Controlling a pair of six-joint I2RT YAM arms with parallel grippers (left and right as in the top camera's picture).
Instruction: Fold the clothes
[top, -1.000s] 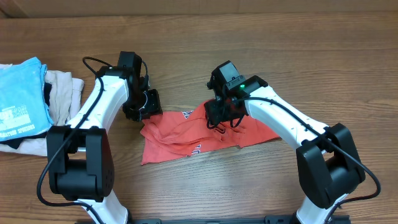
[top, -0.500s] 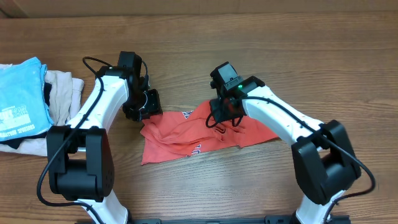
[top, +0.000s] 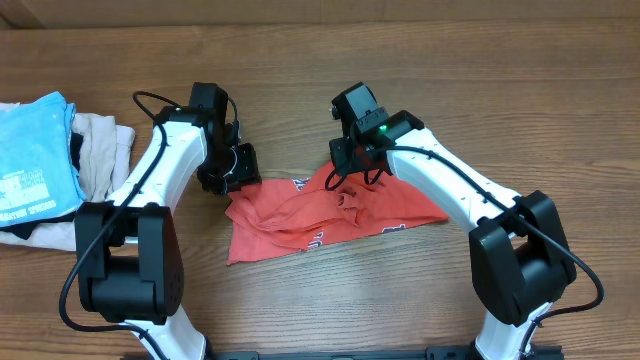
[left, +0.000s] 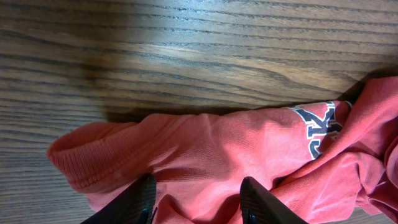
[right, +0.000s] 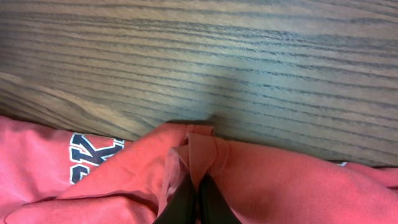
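The clothes here are chiefly a coral-red T-shirt (top: 300, 215) lying crumpled on the wooden table between both arms, its white-and-dark lettering partly showing. My left gripper (top: 238, 178) sits at the shirt's upper left corner. In the left wrist view its fingers (left: 140, 199) stand apart with the T-shirt (left: 217, 149) lying below the empty gap between them. My right gripper (top: 350, 180) is over the shirt's upper middle. In the right wrist view the right gripper (right: 198, 193) is shut on a raised fold of the T-shirt (right: 280, 180) near its far edge.
A light blue printed tee (top: 35, 160) lies on a beige garment (top: 100, 150) at the table's far left edge. Bare wood (top: 450, 90) stretches behind the shirt, and more lies in front of it. A black cable (top: 150, 105) loops by the left arm.
My right gripper has closed on a fold of the red shirt and shifted slightly toward the table's far side, drawing the cloth with it. The left arm has not moved.
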